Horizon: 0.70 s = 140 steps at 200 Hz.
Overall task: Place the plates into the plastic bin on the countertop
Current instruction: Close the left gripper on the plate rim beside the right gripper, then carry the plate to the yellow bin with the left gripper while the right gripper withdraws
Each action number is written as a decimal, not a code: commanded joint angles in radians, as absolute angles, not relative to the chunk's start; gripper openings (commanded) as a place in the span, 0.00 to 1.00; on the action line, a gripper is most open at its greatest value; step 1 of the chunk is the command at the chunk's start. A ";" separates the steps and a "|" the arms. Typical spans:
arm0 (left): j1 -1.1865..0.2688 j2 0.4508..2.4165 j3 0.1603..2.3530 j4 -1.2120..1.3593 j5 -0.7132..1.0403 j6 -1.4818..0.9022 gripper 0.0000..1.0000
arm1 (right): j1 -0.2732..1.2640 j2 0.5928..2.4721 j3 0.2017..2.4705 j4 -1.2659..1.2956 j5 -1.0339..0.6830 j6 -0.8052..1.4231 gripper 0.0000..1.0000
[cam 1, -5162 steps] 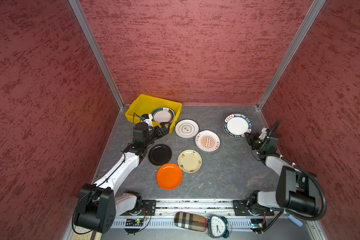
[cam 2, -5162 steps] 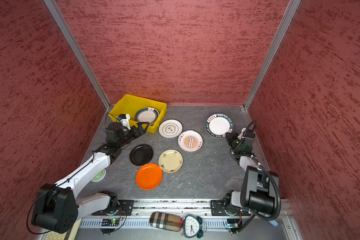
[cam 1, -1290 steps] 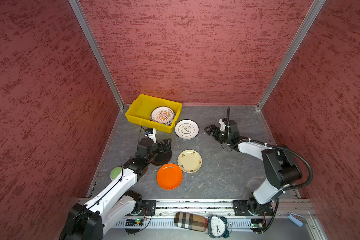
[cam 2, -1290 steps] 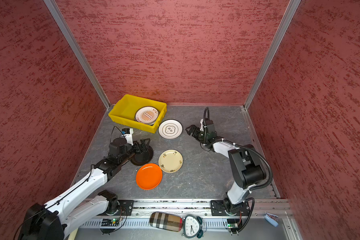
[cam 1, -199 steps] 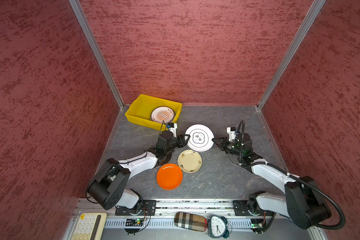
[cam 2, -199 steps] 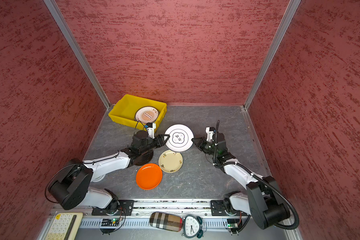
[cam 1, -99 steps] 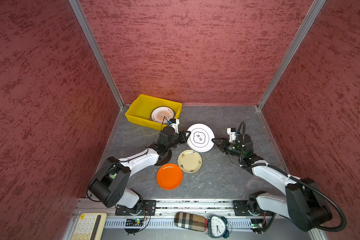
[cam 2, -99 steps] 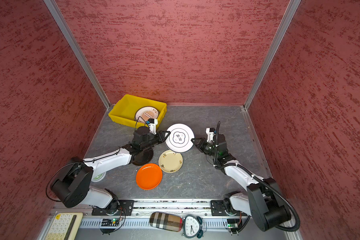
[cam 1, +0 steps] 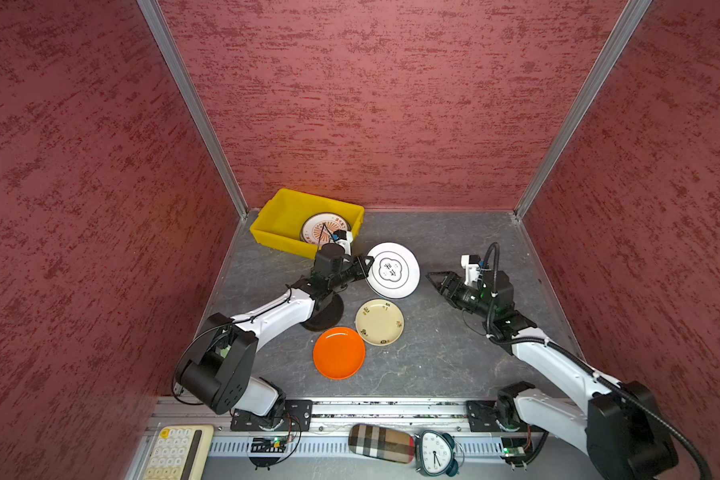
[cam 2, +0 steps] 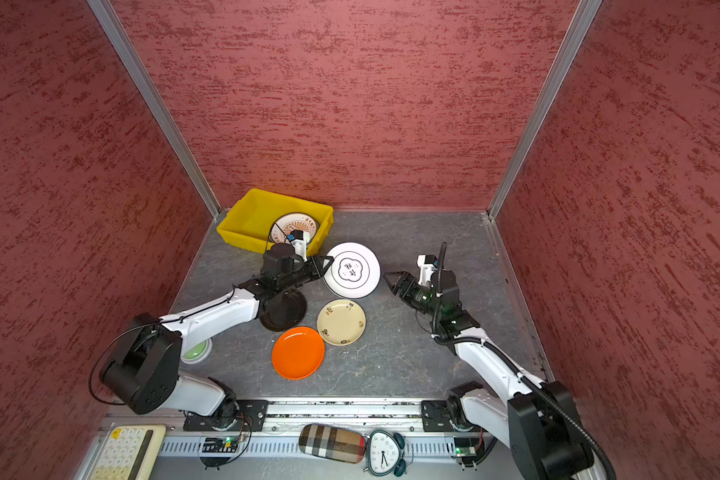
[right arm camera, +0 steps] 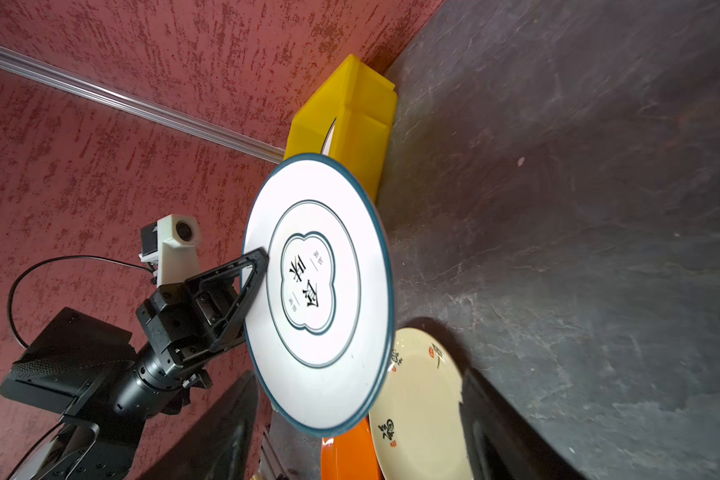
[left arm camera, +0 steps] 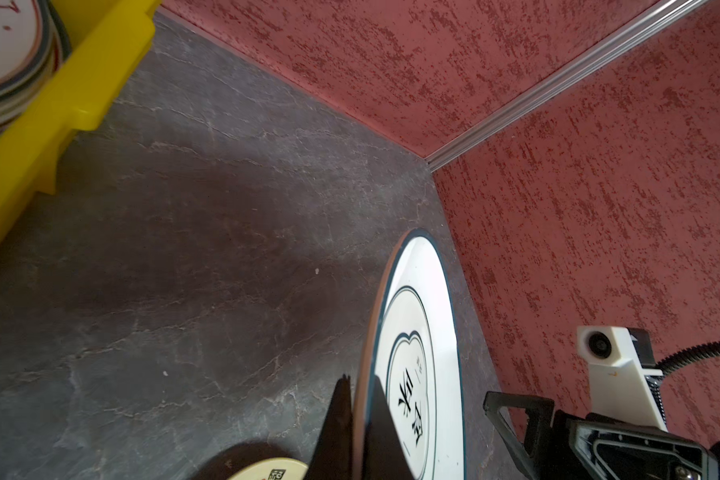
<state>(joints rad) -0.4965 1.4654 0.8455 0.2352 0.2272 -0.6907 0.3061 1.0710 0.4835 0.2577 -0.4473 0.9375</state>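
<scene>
Left hand grips the round white teal-rimmed plate by its rim, raised beside the yellow plastic bin for loading; right hand gapes empty, farther off.

Light: bright and even; we find it strongest at twelve o'clock on the red textured back wall.
Glare: white teal-rimmed round plate washes out.
Shadows: soft.

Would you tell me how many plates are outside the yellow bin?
4: white cloud plate in the left hand; cream plate, orange plate and black plate (partly under that arm) on the countertop. A green round thing near its base may be a fifth.
</scene>
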 commanded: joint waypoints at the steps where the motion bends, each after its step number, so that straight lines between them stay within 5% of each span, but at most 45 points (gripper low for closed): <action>1: -0.469 1.431 0.885 0.242 0.229 -0.661 0.00 | 0.310 1.024 0.504 0.224 -0.371 0.919 0.78; 84: -0.340 1.443 0.977 0.196 0.242 -0.629 0.00 | 0.310 0.861 0.470 0.080 -0.214 0.874 0.80; 140: -0.252 1.478 1.042 0.207 0.193 -0.595 0.00 | 0.311 0.820 0.449 0.119 -0.252 0.852 0.82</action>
